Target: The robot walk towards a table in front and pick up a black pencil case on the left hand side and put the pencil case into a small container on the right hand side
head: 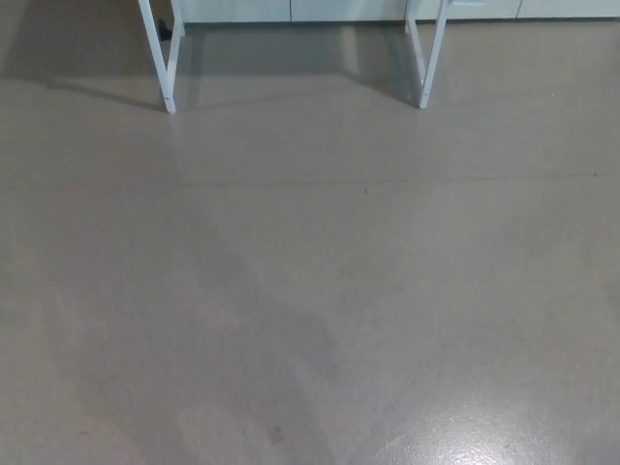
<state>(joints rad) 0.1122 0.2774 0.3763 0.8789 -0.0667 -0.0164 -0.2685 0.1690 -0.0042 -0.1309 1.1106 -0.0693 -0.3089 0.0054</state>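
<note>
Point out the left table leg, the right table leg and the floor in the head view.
left table leg (pixel 160 58): head view, on the front white upright, midway down.
right table leg (pixel 433 53): head view, on the front white upright, above its foot.
floor (pixel 310 291): head view, on bare grey surface mid-frame.

From my remote station, the table (pixel 170 68) ahead shows only its white legs: the top edge of the frame cuts them off, so the tabletop lies outside my view, and I cannot tell whether anything rests on it. Behind the table legs, a pale wall or cabinet base (pixel 291 10) is also sliced by the top edge, its seams too short for me to tell which it is. A small dark object (pixel 166 32) just behind the left leg is mostly hidden and too small for me to identify.
</note>
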